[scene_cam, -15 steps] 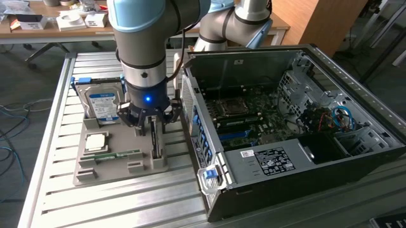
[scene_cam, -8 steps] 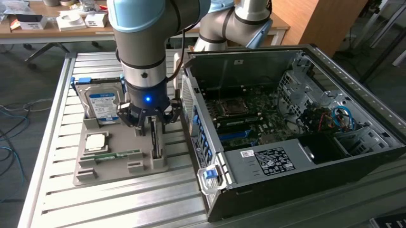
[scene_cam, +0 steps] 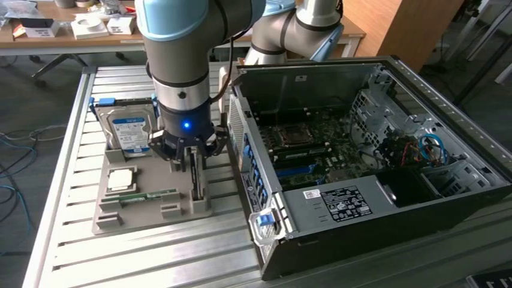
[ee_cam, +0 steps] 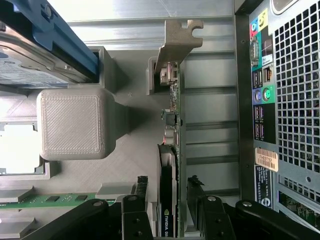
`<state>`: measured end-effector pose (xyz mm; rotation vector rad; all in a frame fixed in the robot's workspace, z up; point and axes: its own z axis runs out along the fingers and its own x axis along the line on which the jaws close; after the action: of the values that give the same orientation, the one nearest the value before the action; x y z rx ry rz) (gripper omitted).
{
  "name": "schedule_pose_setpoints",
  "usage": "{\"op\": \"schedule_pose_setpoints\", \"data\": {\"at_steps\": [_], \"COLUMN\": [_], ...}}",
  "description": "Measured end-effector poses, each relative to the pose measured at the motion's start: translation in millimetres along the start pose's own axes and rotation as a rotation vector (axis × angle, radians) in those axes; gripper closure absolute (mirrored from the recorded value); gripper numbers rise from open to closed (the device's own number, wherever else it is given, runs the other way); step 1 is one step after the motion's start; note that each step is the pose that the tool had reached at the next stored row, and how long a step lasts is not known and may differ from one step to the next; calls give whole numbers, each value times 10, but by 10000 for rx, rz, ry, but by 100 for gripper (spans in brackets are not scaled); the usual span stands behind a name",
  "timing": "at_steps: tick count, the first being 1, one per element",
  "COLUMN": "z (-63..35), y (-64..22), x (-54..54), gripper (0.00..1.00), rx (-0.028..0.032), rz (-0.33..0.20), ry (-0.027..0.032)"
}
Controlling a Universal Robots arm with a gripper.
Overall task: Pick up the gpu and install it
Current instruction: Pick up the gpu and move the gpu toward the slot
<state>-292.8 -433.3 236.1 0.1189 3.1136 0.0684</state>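
The gpu (scene_cam: pixel 196 180) stands on edge in a slot of the grey holder tray (scene_cam: pixel 152 211), just beside the open computer case (scene_cam: pixel 416 198). In the wrist view the gpu (ee_cam: pixel 172 125) appears edge-on as a thin dark card, its silvery end bracket (ee_cam: pixel 177 37) at the far end. My gripper (scene_cam: pixel 190 157) hangs straight above the card, lowered over its near end. The gripper (ee_cam: pixel 168 181) is open. One black finger (ee_cam: pixel 142 197) stands on each side of the card, with a small gap on both sides. Nothing is gripped.
On the same tray are a silver hard drive (scene_cam: pixel 129 129) with a blue label, a processor chip (scene_cam: pixel 122 179) and a green memory stick (scene_cam: pixel 148 196). The case's motherboard (scene_cam: pixel 312 150) lies exposed. The case's rear panel (ee_cam: pixel 290 100) is close to the card. A cluttered desk (scene_cam: pixel 72 27) stands behind.
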Motion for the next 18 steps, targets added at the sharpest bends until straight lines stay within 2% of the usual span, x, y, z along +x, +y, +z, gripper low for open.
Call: {"op": "schedule_pose_setpoints", "data": {"at_steps": [7, 10, 18], "z": [6, 50, 52], "y": [0, -2, -2], "x": [0, 1, 1], "gripper": [55, 55, 55], "rx": [0, -1, 0], "rz": [1, 0, 0], "ry": [0, 0, 0]}}
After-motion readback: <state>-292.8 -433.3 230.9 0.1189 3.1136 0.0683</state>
